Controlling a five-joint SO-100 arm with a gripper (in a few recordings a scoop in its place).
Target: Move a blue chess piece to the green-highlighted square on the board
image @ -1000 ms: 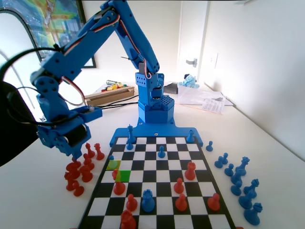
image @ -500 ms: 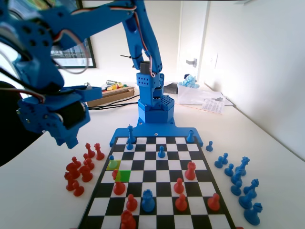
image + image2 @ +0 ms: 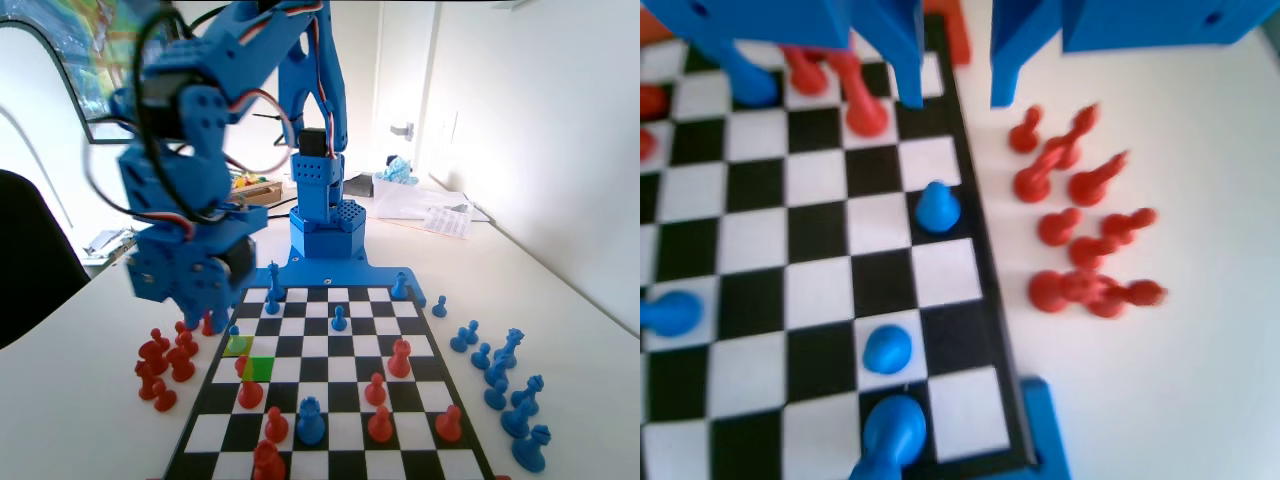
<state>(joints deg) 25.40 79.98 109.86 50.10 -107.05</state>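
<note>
Presently: claw aloft over the board's edge column, nothing between the jaws.
Claw state: jaws parted with an empty gap; in the wrist view bare tabletop and the board's black rim show through it.
Claw, fixed view: the claw hangs low at the picture's left side, above the board's left edge, tips clear of the squares.
Blue chess piece: the small blue pawn stands upright on an edge-column square, below the jaw tips in the wrist view; in the fixed view the same pawn sits just beneath and right of the claw, on the rim of the yellow-tinted square.
Green-highlighted square: bright green square, one step diagonally nearer the camera than the claw, with a red pawn just past it.
Board: other pieces of both colours stand on it.
Off-board: captured red pieces lie clustered on the tabletop to the right of the claw in the wrist view, likely parked clear of play.
Judgement: approach stage; the jaws look set slightly open for a descent onto the pawn's head.
Risk: the red pawn by the target crowds the drop.
</note>
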